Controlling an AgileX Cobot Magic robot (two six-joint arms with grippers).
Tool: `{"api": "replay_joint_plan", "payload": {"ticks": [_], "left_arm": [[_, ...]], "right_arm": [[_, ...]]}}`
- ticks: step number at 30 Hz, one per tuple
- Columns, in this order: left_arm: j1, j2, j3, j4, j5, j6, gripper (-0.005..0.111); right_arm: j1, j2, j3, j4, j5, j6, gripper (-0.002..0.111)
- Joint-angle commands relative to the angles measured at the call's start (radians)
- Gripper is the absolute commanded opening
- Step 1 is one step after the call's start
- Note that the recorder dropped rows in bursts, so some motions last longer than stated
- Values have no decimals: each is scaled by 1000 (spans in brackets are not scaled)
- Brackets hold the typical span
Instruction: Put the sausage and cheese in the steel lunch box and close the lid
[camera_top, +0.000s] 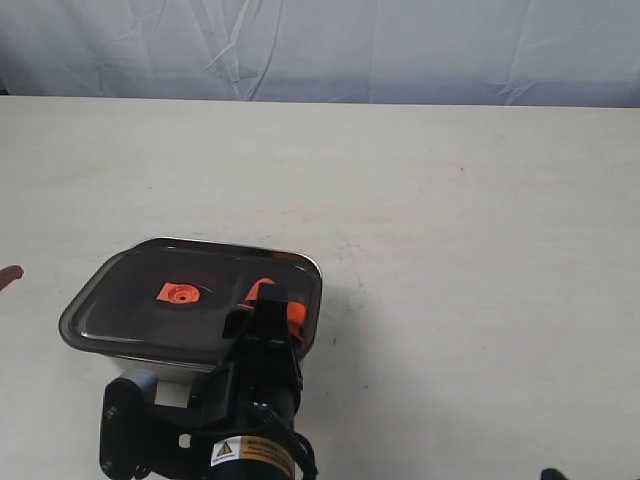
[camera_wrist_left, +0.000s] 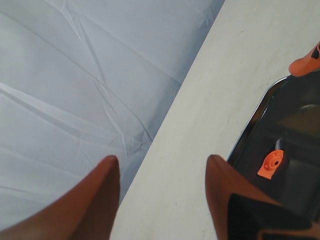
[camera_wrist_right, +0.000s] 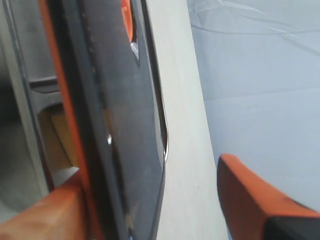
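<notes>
The steel lunch box (camera_top: 312, 275) stands on the table with the dark lid (camera_top: 150, 310) lying over it, its orange valve (camera_top: 180, 293) facing up. My right gripper (camera_top: 278, 300) reaches over the lid's near right edge. In the right wrist view the right gripper (camera_wrist_right: 150, 172) is open astride that lid (camera_wrist_right: 125, 115) edge, one finger under it and the other standing off with a gap. A yellowish shape (camera_wrist_right: 60, 135), perhaps the cheese, shows inside the box. The sausage is hidden. My left gripper (camera_wrist_left: 162, 160) is open and empty, off the box's left side.
The pale table (camera_top: 470, 230) stretches behind and to the right of the box. A wrinkled grey backdrop (camera_top: 320, 45) hangs along its far edge. The right arm's black body (camera_top: 230, 420) covers the near table edge below the box.
</notes>
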Motion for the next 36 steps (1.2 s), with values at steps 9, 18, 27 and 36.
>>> {"api": "replay_joint_plan", "payload": {"ticks": [9, 18, 27, 36], "left_arm": [[-3, -9, -2, -9, -6, -8, 50], [-3, -9, -2, -9, -6, -8, 50], [-3, -9, -2, -9, -9, -8, 50], [-3, -9, -2, -9, -9, -8, 50]], "right_arm": [[-3, 1, -1, -1, -21, 9, 63], [-3, 1, -1, -1, -25, 165, 63], [-3, 1, -1, -1, -25, 157, 63], [-3, 1, -1, -1, -25, 157, 63]]}}
